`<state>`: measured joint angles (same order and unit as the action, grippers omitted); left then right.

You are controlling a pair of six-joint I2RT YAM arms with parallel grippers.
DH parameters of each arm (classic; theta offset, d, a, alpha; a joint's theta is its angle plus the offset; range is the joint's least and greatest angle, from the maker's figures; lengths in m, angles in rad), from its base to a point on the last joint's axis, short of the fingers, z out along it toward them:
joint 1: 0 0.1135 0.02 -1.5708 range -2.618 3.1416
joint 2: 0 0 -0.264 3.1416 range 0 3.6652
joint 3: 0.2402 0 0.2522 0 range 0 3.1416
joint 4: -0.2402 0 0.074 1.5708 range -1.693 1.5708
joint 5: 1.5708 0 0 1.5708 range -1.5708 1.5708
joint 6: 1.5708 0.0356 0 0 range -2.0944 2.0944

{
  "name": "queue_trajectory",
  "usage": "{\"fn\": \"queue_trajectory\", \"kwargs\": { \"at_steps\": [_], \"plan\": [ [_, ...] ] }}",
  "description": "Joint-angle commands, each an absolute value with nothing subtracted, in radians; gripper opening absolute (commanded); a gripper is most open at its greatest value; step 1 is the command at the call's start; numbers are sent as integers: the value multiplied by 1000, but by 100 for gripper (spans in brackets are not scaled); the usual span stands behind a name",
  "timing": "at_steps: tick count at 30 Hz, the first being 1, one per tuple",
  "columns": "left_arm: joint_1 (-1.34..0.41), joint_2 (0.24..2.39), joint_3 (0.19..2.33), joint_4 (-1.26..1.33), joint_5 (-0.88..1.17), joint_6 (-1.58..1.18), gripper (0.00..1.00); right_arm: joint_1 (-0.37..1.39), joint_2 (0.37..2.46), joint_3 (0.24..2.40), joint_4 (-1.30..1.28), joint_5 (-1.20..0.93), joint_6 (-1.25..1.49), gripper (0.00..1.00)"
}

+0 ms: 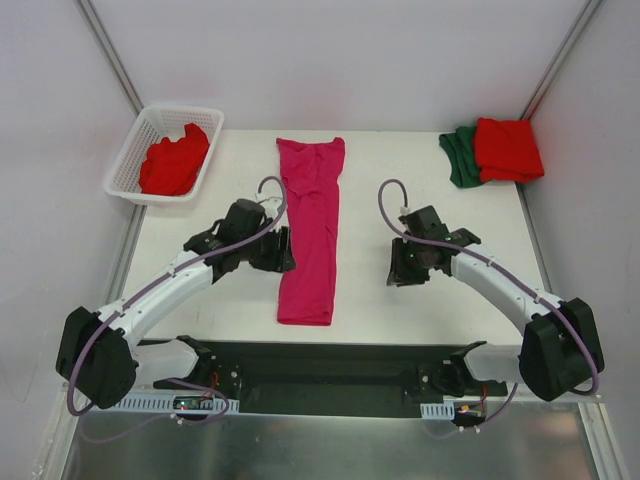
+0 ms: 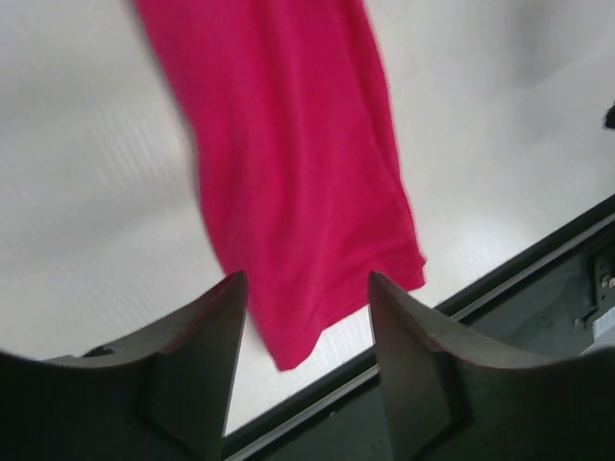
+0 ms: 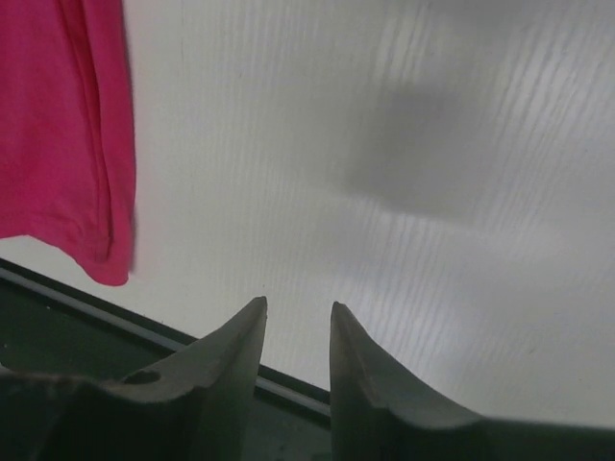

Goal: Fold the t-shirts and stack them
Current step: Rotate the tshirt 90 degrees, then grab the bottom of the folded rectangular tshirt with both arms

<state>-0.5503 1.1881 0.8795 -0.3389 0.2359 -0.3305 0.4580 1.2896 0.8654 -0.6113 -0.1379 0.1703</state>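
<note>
The magenta-pink t-shirt lies on the table as a long narrow strip between the left gripper and the right gripper, both with fingers spread and empty, so the crosswise fold seems next: pinch its near hem and carry it toward the collar

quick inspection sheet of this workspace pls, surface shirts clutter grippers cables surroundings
surface: white table, no stains seen
job's things: pink t-shirt folded into a long strip, centre; crumpled red t-shirt in the basket; folded red t-shirt partly atop green t-shirt, far right corner
clutter: nothing seen
grippers: left gripper open, empty, beside the strip; right gripper open, empty, over bare table
cables: purple cables loop above each wrist
surroundings: white walls, metal corner posts
</note>
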Motion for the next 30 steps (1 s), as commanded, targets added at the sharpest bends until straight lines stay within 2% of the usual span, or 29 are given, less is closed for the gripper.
{"fn": "queue_trajectory", "kwargs": {
  "at_steps": [1,3,6,8,13,16,30],
  "plan": [
    [-549,1057,781,-313,247,-460,67,529,1218,824,-539,-117,273,41],
    [-546,1008,758,-313,244,-468,84,548,1209,798,-523,-112,299,52],
    [-543,982,715,-313,265,-486,98,581,1204,773,-494,-107,322,60],
    [-545,967,672,-308,272,-509,96,607,1203,746,-463,-109,350,63],
    [-545,933,532,-239,268,-561,74,663,1226,692,-349,-130,420,67],
    [-543,928,456,-183,267,-590,66,695,1247,667,-276,-150,468,69],
    [-549,925,298,-74,255,-635,70,877,1356,696,-158,-150,633,70]
  ]
}}
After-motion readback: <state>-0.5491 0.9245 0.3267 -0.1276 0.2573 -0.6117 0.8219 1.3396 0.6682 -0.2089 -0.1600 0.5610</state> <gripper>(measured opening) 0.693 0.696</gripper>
